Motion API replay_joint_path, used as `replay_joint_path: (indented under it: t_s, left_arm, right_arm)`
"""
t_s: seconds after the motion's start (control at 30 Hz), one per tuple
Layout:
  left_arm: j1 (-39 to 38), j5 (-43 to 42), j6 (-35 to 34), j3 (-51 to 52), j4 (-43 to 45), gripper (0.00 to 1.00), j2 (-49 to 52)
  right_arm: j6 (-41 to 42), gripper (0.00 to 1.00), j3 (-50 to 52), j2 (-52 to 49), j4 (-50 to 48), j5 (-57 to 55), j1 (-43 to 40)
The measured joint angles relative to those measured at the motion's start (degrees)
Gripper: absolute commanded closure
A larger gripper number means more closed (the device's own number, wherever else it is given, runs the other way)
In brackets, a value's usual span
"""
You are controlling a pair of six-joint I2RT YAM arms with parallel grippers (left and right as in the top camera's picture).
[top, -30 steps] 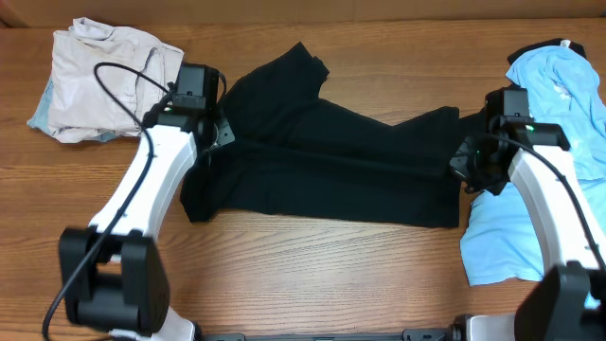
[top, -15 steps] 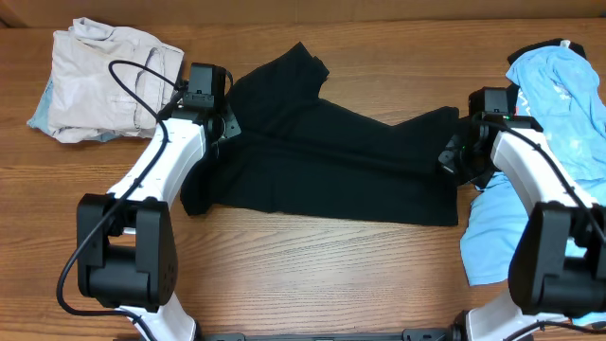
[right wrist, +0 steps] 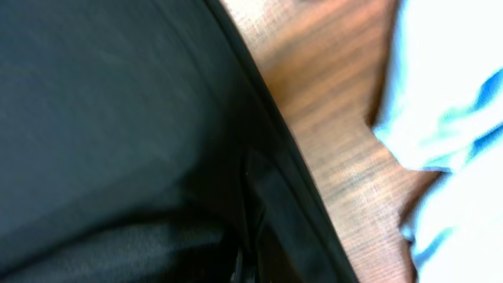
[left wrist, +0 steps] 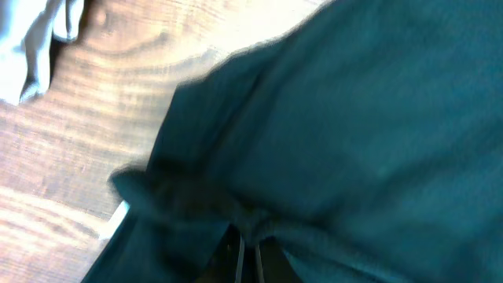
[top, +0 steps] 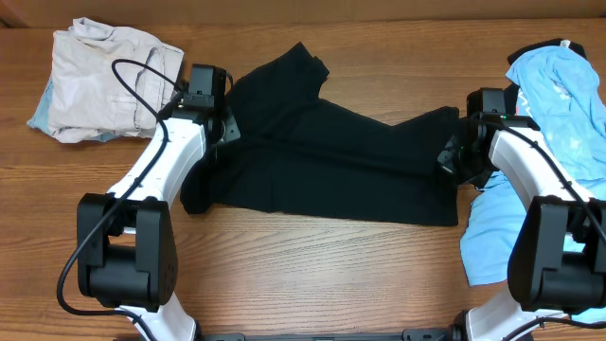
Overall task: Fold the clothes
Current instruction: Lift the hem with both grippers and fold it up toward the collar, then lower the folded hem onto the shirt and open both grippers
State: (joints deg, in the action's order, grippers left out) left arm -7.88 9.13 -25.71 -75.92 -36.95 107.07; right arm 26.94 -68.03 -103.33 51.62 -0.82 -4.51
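"Black T-shirt (top: 331,161), is that the one they're folding? It lies across the middle of the surface (top: 312,275), between the cream garment (top: 95,80) on the left and the light blue shirts (top: 559,104) on the right."

"That's the one. Each arm has an end of it. The left end effector (left wrist: 245,244) is pinched shut, with a bunched ridge of cloth at its tips near the left side of the shirt. The right end effector (right wrist: 245,248) is closed as well, and the dark hem on the right edge runs past it, just to its right."

"So how does it get a clean fold from there?"

"I'd say both arms should lift together and at the same height, so the cloth hangs taut between them and doesn't sag in the middle. Then they should carry it over in one sweep and lay it down flat before letting go."

"Anything to watch?"

"The left grip looks like a thin pinch of bunched cloth, so that side may come down lumpy. The shirt is rumpled too, with one part poking up towards the far edge. On the right, the blue cloth sits just beside the hem with only a strip of wood between, so a wide swing could drag it along."
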Motion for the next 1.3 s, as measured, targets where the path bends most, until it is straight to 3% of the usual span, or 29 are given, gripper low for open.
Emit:
replay_joint_path:
  t_s: [0.13,0.3,0.57,0.77,0.97,1.3]
  left_arm:
    - [0.00,0.15,1.11,-5.14,-14.86,0.96,0.17]
    - [0.00,0.15,0.81,-16.72,-34.95,0.96,0.11]
    - [-0.02,0.13,-1.79,-21.22,-53.64,0.96,-1.29]
    - [-1.36,0.15,-5.07,-13.09,-52.59,0.95,-2.27]
    - [-2.14,0.35,-7.67,0.17,-43.47,0.96,-6.40]
    - [-2.12,0.59,-8.28,1.70,-26.93,0.96,-8.72]
  right_arm:
    - [-0.04,0.96,0.24,3.74,4.39,0.17,0.00]
    - [-0.02,0.96,0.33,16.94,11.58,0.63,0.00]
    - [-0.04,0.96,0.33,34.40,27.06,0.92,0.00]
    - [-0.02,0.96,1.44,37.75,32.98,1.03,0.00]
    - [-0.02,0.96,3.80,37.42,30.93,2.34,0.00]
    - [0.00,0.96,3.85,28.15,23.52,1.86,0.00]
